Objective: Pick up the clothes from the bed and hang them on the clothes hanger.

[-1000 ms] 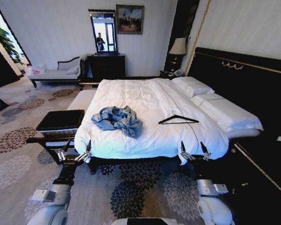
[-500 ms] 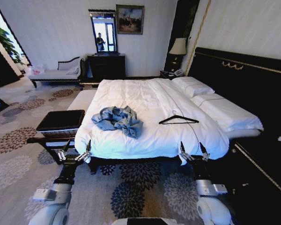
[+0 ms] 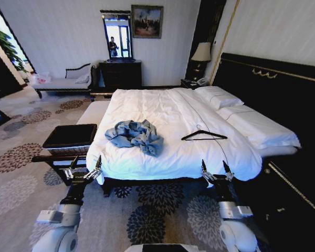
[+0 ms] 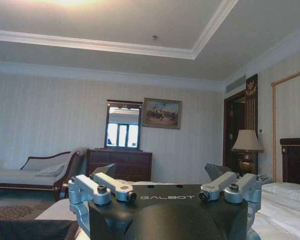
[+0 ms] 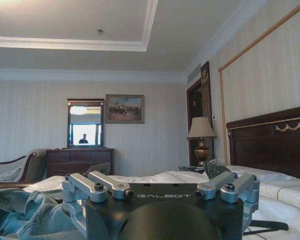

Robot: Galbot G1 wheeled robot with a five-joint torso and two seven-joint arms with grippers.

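Crumpled light blue denim jacket (image 3: 135,136) lay on the white-sheeted bed (image 3: 157,113), ahead of the left pincer (image 3: 84,171), nearer than the right pincer (image 3: 214,171). Both pincers hovered spread and empty at the bed's near side. A thin black triangular coat hanger (image 3: 203,134) lay beyond the right one.

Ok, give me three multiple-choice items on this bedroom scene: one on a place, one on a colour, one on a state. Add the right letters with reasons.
1. Where does the clothes hanger lie?
A. on the bed, on the headboard side of the denim jacket
B. on the dark bench
C. on the carpet

2. What colour is the jacket?
A. red
B. light blue
C. black

3. What state are the left tool and the right tool in?
A. both open, holding nothing
B. left shut on the jacket
C. right shut on the hanger

Answers:
1. A, it rests on the white sheet.
2. B, faded blue denim shows in the crumpled heap.
3. A, both sit near the bed's edge, fingers apart.
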